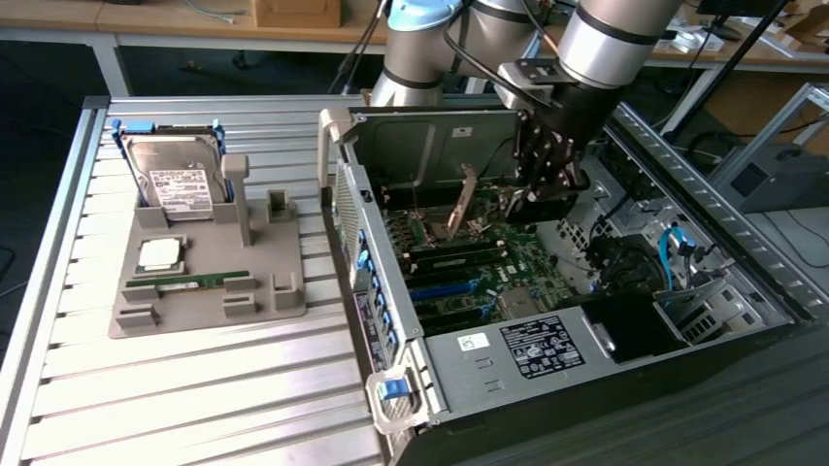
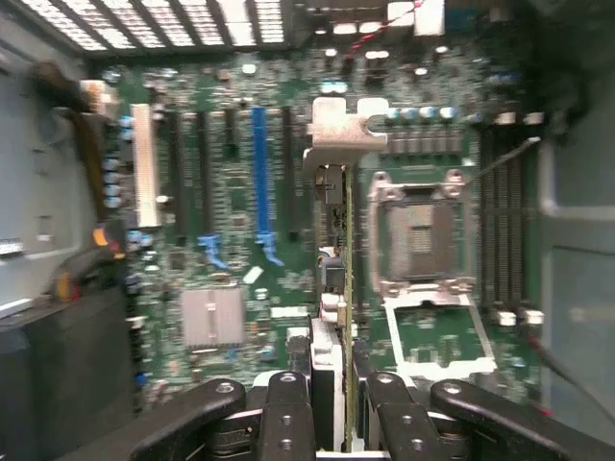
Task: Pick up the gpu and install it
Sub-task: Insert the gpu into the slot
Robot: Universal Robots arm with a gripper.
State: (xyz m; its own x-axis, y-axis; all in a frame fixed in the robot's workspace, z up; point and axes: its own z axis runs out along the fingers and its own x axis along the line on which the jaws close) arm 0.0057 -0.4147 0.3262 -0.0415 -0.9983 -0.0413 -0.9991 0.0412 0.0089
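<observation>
A: Item one, the gripper [image 1: 542, 190]. State?

B: Fingers [image 2: 288, 413] clamped on the gpu [image 2: 333, 288], held edge-on inside the open computer case [image 1: 725, 223], above the motherboard [image 2: 231, 250].

A: Item two, the gpu's lie?

B: Long axis runs parallel to the expansion slots, blue slot [image 2: 259, 173] included. Silvery bracket [image 2: 344, 130] at the far end from the fingers; from the room, the card [image 1: 463, 199] stands tilted over the board, toward the case's rear wall.

A: Over which slot?

B: Cannot tell. It looks to sit between the slots and the empty CPU socket [image 2: 420, 235].

A: Item three, risks?

B: My judgement: lowered off-line, its edge would strike the socket frame or board parts instead of seating. A slanted card could jam; the bracket might catch the case wall.

A: Outside the case?

B: Hard drive [image 1: 175, 180] in the grey fixture [image 1: 208, 301], untouched.
</observation>
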